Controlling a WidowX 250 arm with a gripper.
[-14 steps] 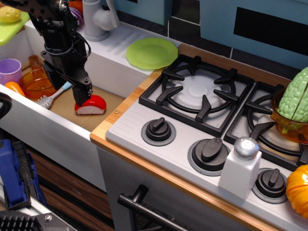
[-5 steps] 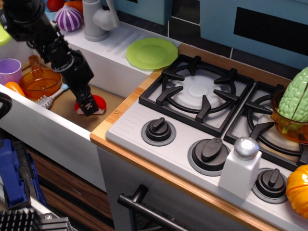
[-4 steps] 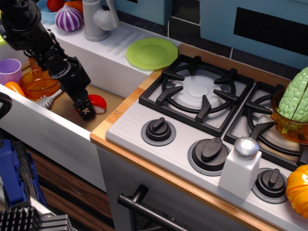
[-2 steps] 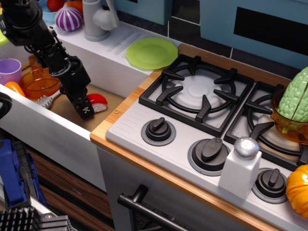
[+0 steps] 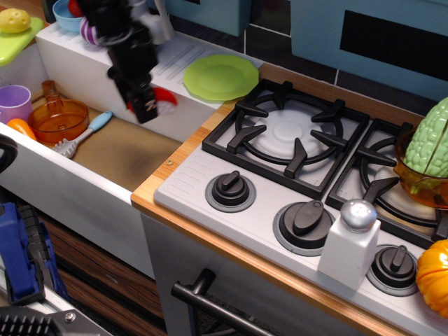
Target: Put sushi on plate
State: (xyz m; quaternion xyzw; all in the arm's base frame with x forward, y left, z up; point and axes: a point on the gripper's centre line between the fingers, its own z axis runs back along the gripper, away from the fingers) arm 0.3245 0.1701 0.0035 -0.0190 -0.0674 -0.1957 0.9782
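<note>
My gripper (image 5: 150, 105) is blurred by motion and held up in the air in front of the sink's back wall. It is shut on the sushi (image 5: 165, 101), whose red top and white base show just right of the black fingers. The light green plate (image 5: 221, 76) lies flat on the white ledge behind the sink, up and to the right of the gripper. Nothing rests on the plate.
The sink (image 5: 122, 150) holds an orange bowl (image 5: 56, 119), a blue-handled brush (image 5: 82, 134), a purple cup (image 5: 14, 102) and a small orange toy (image 5: 21, 128). A grey faucet (image 5: 143, 28) stands behind the gripper. The stove (image 5: 294, 140), a salt shaker (image 5: 350, 241) and toy vegetables are at the right.
The gripper closed on the sushi on the sink floor, then lifted it up and to the right, toward the plate. The sink floor spot is now bare.
</note>
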